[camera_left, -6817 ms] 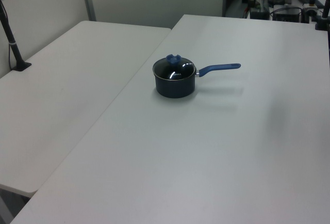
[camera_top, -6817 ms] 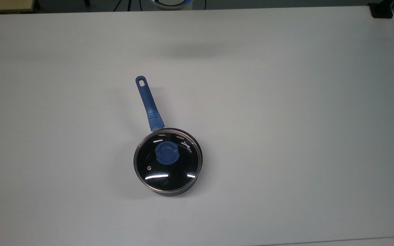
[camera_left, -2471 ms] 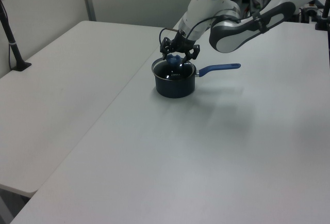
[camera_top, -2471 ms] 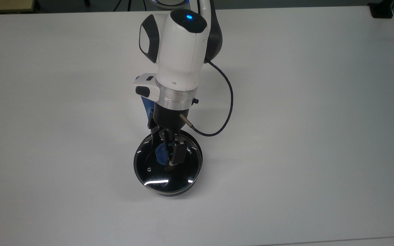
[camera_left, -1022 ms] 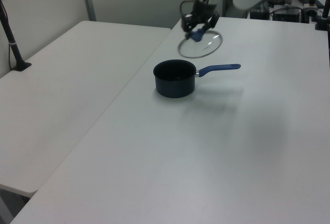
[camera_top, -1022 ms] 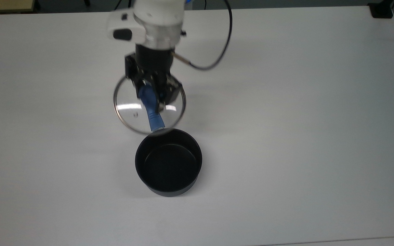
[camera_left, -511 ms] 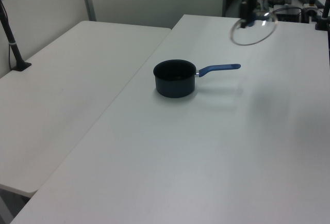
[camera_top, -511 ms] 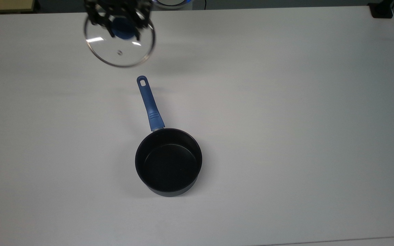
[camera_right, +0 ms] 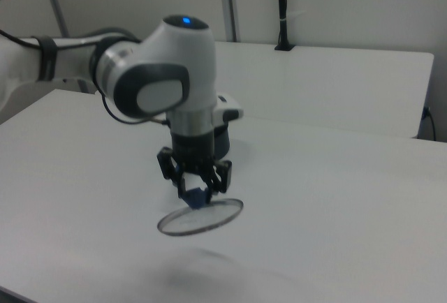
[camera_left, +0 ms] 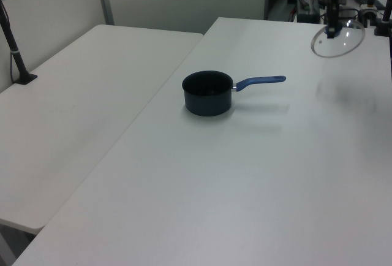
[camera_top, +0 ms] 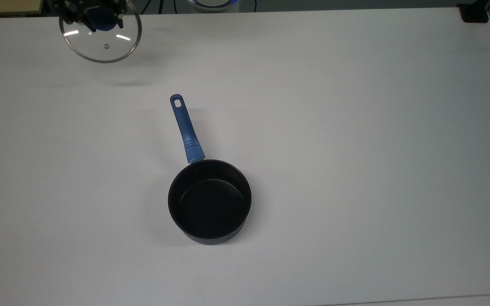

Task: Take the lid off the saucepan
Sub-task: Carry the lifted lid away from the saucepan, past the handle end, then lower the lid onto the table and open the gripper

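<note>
Top view, from its left: the gripper (camera_top: 93, 17) is clamped on the blue knob of the lid (camera_top: 108, 47), a clear glass disc with a metal rim and small vent, held above the table (camera_top: 355, 127). Further right, well apart, stands the open black saucepan (camera_top: 209, 203), its blue handle pointing up-frame.

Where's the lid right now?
The lid hangs from the gripper above the table, at the top view's upper left, well clear of the saucepan.

no readable text, labels, brands or numbers on anything in view
</note>
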`<action>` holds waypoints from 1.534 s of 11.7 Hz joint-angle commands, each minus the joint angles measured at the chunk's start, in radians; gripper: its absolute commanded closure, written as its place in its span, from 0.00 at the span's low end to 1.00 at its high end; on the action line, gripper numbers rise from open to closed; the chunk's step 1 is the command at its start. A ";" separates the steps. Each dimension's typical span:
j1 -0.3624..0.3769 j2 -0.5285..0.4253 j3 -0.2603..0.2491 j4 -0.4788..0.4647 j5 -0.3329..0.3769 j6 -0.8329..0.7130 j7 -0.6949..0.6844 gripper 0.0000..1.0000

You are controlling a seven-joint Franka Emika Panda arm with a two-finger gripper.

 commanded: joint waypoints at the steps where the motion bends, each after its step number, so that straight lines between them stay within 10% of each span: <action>1: 0.003 -0.013 -0.012 -0.219 0.070 0.290 -0.037 0.73; 10: 0.157 0.112 -0.001 -0.278 0.157 0.474 0.224 0.73; 13: 0.156 0.129 -0.001 -0.273 0.145 0.462 0.216 0.49; 15: 0.154 0.123 -0.001 -0.261 0.145 0.414 0.224 0.09; 18: 0.148 0.110 -0.001 -0.212 0.148 0.338 0.260 0.00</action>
